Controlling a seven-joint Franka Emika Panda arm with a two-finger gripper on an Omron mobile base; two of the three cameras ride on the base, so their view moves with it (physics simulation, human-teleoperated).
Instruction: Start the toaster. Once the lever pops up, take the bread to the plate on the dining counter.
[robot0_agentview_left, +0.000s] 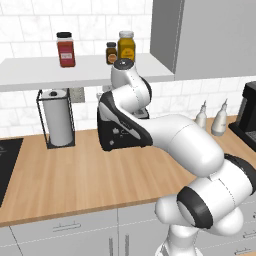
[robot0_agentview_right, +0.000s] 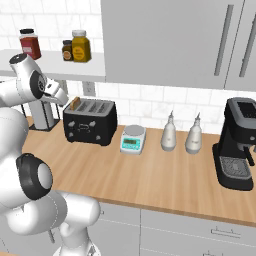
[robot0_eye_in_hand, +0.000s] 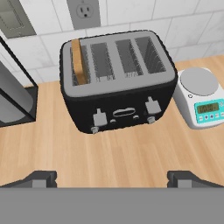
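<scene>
You see the long light wood worktop (robot0_agentview_right: 165, 175) running under the white tile wall, with the black boxy toaster with its silvery slotted top (robot0_eye_in_hand: 117, 78) standing on it near the wall. Your two-finger claw (robot0_eye_in_hand: 112, 178) hangs above and in front of the toaster, fingers spread wide, holding nothing, well clear of the front levers. Beside the toaster sit the wire-framed paper towel roll (robot0_agentview_left: 56, 117) on one side and the small white and teal kitchen scale (robot0_eye_in_hand: 200, 97) on the other. The thin golden-brown bread slice (robot0_eye_in_hand: 78, 61) stands upright in the toaster's end slot, nearest the towel roll.
</scene>
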